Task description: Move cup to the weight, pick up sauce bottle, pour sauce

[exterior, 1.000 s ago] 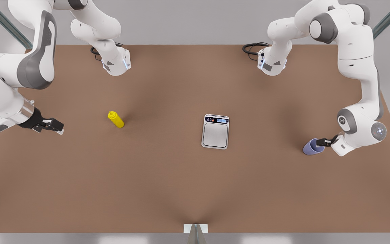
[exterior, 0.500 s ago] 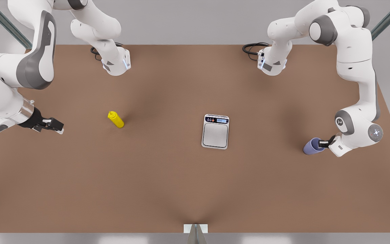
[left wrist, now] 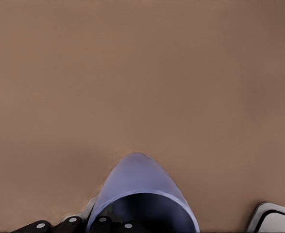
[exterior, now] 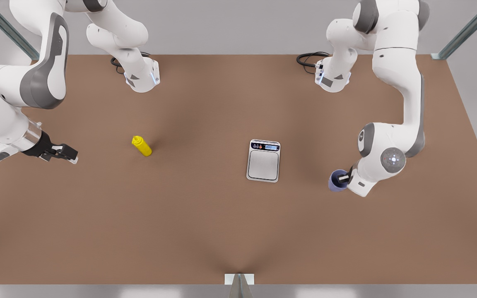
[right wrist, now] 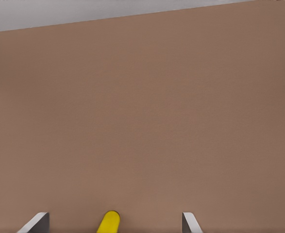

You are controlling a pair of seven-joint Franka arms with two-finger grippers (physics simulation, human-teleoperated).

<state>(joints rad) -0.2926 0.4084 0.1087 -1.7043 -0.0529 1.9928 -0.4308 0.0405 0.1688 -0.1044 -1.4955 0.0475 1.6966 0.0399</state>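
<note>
One tapered lavender cup [exterior: 337, 181] (smooth, handleless) sits clamped in the left gripper [exterior: 343, 179]; right gripper [exterior: 68, 155] spread wide.

Both arms [exterior: 39, 78]: glossy white rounded shells, grey joint caps and side panels. Black cables [exterior: 309, 58] coiled at the bases. Black end effector [exterior: 58, 153] with pale fingertips; glowing ring mark on one wrist [exterior: 393, 158].

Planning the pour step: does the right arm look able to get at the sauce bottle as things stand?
Probably yes. The right tool hangs open, facing the sauce bottle, with bare table between them. The left tool holds the cup far across, past the scale.
</note>
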